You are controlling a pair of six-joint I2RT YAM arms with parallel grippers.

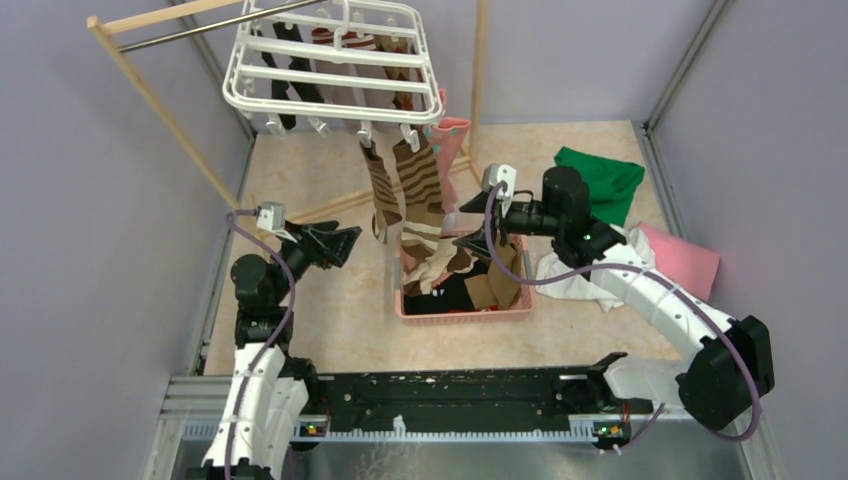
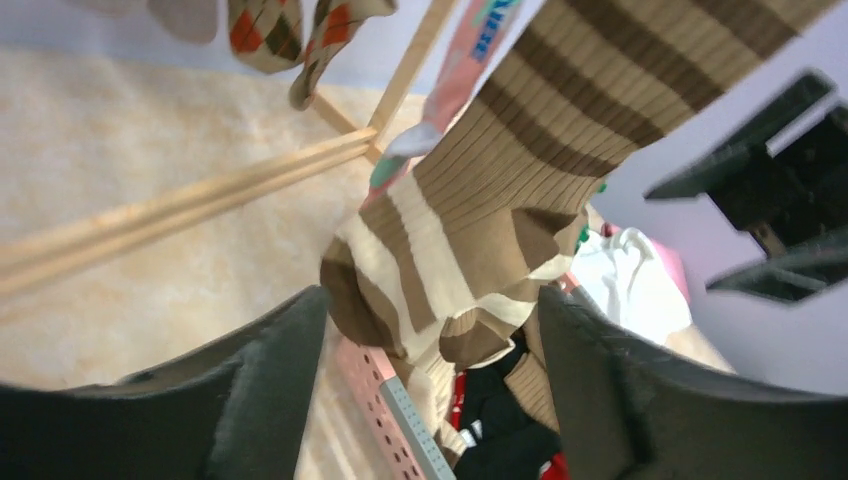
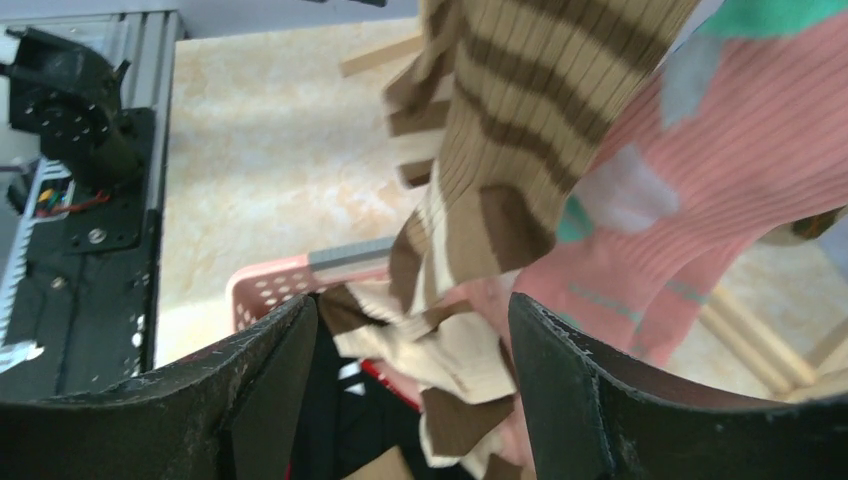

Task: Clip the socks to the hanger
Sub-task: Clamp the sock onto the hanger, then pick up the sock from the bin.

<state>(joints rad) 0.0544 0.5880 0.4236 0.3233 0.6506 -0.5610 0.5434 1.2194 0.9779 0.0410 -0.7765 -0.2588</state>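
One striped sock (image 1: 422, 185), between left gripper (image 1: 350, 240) and right gripper (image 1: 468, 222), both spread

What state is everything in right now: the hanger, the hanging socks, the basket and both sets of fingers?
hanger, suspended, several clips filled.
striped sock, hanging from the hanger's front edge.
pink sock, hanging behind the striped sock.
basket, upright, holding loose socks.
left gripper, fingers open, short of the striped sock's toe.
right gripper, fingers open, nothing between them.
green cloth, crumpled.
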